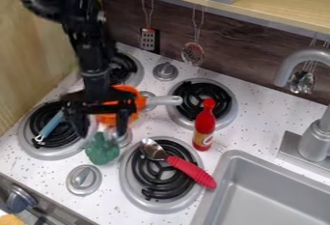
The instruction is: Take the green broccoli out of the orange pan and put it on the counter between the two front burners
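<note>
My gripper [101, 122] is spread wide, seemingly empty, so I'd centre it over the green broccoli [102, 150] (minding the orange pot [138, 99]) before closing.

There are four burners [161, 175], one bottle [204, 125], one pot [136, 100] (plus one spoon [172, 161]).

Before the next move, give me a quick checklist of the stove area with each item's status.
1. Gripper open: ok, its fingers stand apart.
2. Gripper clear of the orange pot: cannot tell, they overlap in view.
3. Green toy broccoli near the fingertips: ok, though contact is unclear.
4. Red bottle upright: ok.
5. Red-handled spoon off the burners: not ok, it lies across one.
6. Blue-handled utensil off the burners: not ok, it rests on the left one.
</note>
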You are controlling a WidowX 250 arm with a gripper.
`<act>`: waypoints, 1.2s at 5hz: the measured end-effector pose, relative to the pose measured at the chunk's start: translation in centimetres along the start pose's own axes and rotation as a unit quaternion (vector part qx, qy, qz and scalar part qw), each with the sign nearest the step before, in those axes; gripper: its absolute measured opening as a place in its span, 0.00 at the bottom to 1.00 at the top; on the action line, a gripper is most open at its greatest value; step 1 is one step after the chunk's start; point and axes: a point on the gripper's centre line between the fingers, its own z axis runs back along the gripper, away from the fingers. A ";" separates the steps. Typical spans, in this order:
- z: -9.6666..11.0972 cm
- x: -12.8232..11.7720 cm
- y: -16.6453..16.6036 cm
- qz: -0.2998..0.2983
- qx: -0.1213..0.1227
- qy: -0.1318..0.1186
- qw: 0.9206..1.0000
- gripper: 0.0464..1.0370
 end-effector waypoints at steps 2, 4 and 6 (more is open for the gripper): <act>0.3 1.7 -1.8 -0.025 0.043 -0.037 0.998 0.96; 0.3 2.0 -4.9 -0.114 0.036 -0.088 0.989 0.96; 0.5 0.3 -8.1 -0.200 -0.020 -0.084 0.976 0.96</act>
